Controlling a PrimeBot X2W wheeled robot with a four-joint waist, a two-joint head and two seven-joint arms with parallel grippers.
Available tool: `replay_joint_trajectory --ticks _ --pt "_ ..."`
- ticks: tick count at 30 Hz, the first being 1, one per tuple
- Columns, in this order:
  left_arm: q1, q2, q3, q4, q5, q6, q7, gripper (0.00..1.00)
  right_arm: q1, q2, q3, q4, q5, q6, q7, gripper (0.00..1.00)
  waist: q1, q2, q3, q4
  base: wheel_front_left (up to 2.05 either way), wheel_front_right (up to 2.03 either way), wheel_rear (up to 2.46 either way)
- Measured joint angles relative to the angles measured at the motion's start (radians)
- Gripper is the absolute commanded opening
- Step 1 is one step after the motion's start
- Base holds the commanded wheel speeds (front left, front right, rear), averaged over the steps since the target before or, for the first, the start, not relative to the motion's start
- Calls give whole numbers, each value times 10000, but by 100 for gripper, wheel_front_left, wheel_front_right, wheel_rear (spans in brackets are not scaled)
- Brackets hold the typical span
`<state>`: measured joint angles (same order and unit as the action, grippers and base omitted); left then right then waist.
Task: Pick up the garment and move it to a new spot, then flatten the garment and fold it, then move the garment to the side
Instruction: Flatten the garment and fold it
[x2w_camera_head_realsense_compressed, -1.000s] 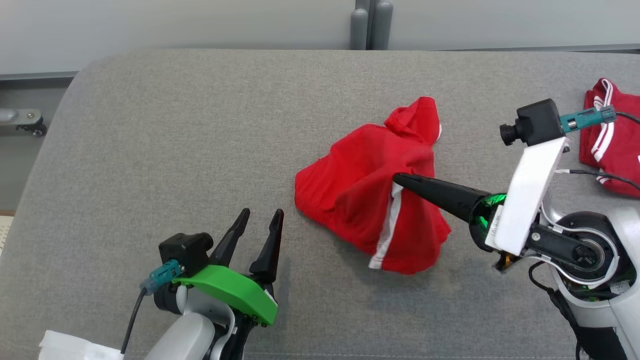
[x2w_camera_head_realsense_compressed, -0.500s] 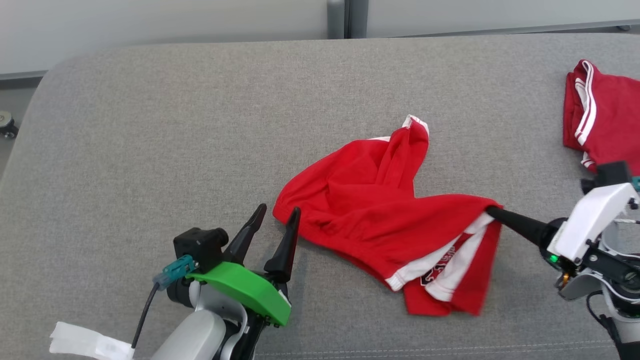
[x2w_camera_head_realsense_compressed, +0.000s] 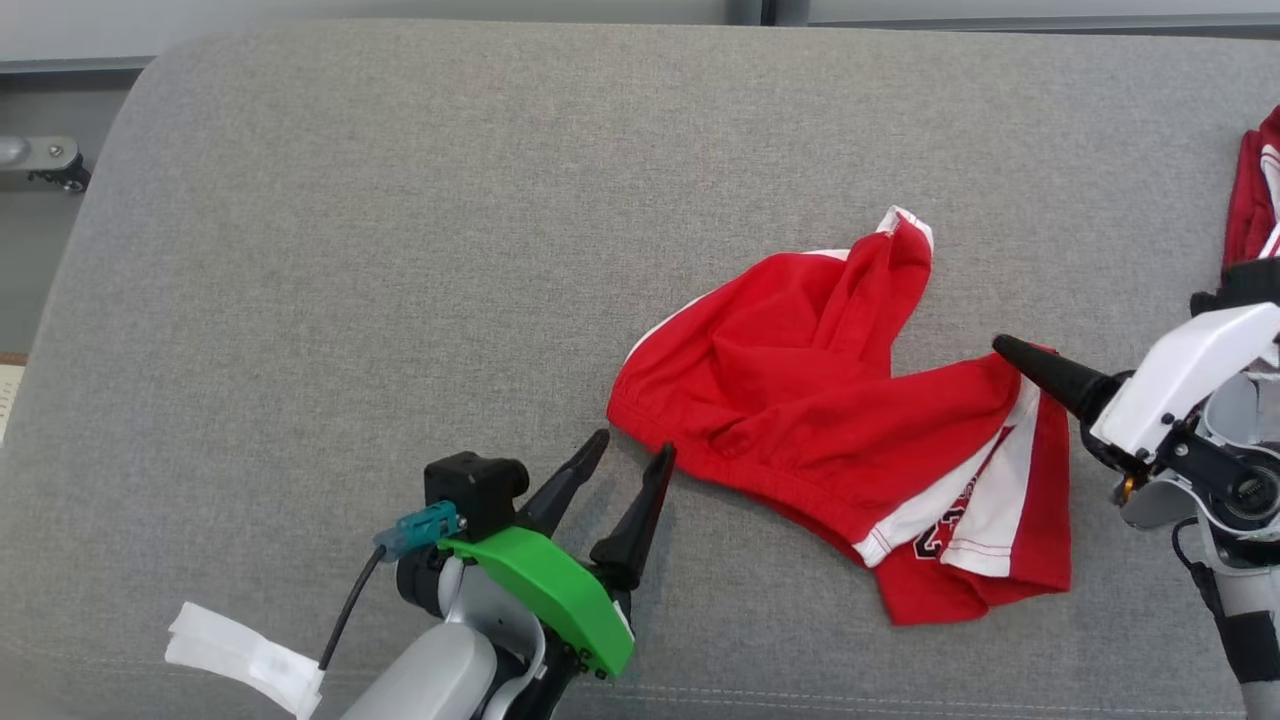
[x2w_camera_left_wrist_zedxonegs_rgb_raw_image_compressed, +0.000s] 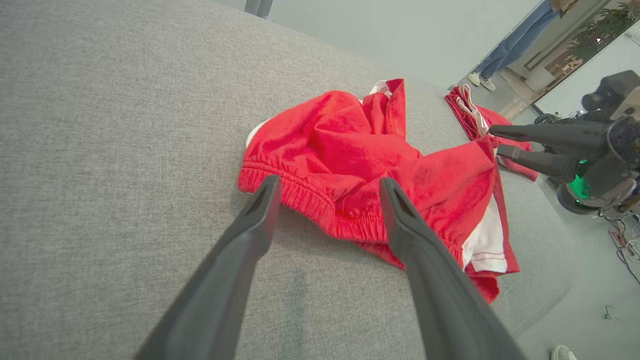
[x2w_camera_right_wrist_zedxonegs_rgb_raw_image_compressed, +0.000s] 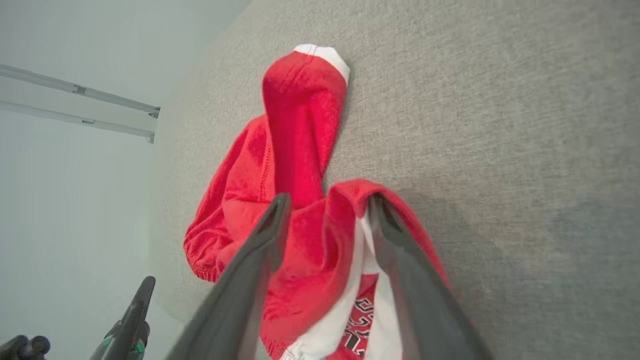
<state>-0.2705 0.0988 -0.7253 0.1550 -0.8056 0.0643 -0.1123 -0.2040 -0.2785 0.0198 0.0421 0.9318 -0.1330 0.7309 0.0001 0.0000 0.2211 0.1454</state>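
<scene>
- A pair of red athletic shorts (x2w_camera_head_realsense_compressed: 820, 400) with white trim and a printed emblem is seen lying crumpled a little right of centre on a grey fabric-covered desk (x2w_camera_head_realsense_compressed: 350, 250). The elastic waistband is turned toward the robot's left, and one leg is folded up toward the far side.
- The right gripper (x2w_camera_head_realsense_compressed: 1005, 348) is placed at the right-hand corner of the shorts. Its jaws are seen spread, with a raised fold of cloth lying loosely between them, touched but not pinched.
- The left gripper (x2w_camera_head_realsense_compressed: 634, 445) is held just beside the waistband, jaws spread wide and empty.
- The step in hand is judged to be the end of the move to a new spot, with flattening not yet begun.
- The next move is judged to call for the waistband and the leg hems to be taken by both grippers and drawn apart, so the folded-up leg is laid out flat.
- A second red garment (x2w_camera_head_realsense_compressed: 1255, 190) is seen at the desk's far right, well apart from the shorts, and is best left undisturbed.
- A white strip (x2w_camera_head_realsense_compressed: 240, 650) lies at the near left, by the left arm.
- Open grey surface is available to the left and beyond the shorts. The near edge is close below them, so less room is offered there.
</scene>
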Motion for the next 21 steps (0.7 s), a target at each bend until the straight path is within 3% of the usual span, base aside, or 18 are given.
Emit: replay_joint_trajectory --ticks 5,11,21 --pt "396 -40 -261 -151 -779 -228 704 100 -317 40 754 -788 -104 27 0 100 0 0 -54 -64 0 0 0" --pt "876 -121 -500 -476 -1267 -291 1225 100 -268 2 1258 -1802 -341 435 -10 100 0 0 -199 -501 0 0 0" --pt "873 42 -522 -690 -1120 -100 1628 100 1358 -688 1319 -702 -1197 253 42 100 0 0 -271 -1551 0 0 0"
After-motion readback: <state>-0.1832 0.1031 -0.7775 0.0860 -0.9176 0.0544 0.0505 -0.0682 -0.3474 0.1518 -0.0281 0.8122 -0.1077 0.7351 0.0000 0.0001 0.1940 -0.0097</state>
